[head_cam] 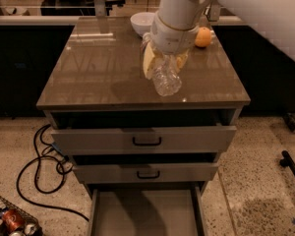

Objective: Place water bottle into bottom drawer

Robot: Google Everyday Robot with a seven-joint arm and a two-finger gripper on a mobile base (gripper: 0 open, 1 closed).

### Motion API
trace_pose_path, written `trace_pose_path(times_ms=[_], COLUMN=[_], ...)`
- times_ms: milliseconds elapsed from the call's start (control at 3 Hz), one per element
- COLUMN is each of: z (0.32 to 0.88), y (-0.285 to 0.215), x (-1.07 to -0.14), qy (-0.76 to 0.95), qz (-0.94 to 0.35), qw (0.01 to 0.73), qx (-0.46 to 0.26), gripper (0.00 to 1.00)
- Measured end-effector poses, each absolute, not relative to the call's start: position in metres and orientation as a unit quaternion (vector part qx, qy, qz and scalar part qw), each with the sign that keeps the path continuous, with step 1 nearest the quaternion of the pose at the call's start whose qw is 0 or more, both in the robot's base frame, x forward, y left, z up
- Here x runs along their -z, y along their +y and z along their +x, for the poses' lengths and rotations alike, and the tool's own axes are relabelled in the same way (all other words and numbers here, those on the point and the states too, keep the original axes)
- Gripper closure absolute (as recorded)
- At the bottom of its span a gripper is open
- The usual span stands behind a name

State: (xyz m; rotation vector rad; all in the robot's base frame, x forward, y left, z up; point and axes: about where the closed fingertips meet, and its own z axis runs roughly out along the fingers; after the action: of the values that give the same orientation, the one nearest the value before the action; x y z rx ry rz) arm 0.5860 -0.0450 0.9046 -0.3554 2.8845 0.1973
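My gripper [163,65] hangs over the front half of the cabinet's brown top, its yellowish fingers [148,60] shut on the water bottle [166,79]. The clear crinkled bottle is held crosswise in the fingers, its base pointing to the front, well above the countertop; its cap is hidden. The bottom drawer [145,211] is pulled out at the foot of the cabinet, below and in front of the gripper, with a bare grey floor. The white arm fills the upper right of the view.
The two upper drawers [142,139] [145,172] stand slightly out, with black bar handles. A white bowl [142,22] and an orange [203,37] sit at the back of the countertop [93,73]. A black cable [42,166] and a wire basket with cans [10,220] lie on the floor at left.
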Motion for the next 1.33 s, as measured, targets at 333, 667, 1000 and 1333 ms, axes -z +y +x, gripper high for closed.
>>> trace_pose_path(times_ms=[333, 667, 1000, 1333], z=[0.555, 0.531, 0.533, 0.533], y=[-0.060, -0.060, -0.058, -0.058], x=[-0.920, -0.919, -0.918, -0.918], qy=[0.975, 0.958, 0.946, 0.946], qz=[-0.169, -0.255, -0.295, -0.295], qw=[0.125, 0.109, 0.113, 0.112], qx=[-0.065, -0.073, -0.068, -0.068], gripper=[1.00, 1.00, 1.00, 1.00])
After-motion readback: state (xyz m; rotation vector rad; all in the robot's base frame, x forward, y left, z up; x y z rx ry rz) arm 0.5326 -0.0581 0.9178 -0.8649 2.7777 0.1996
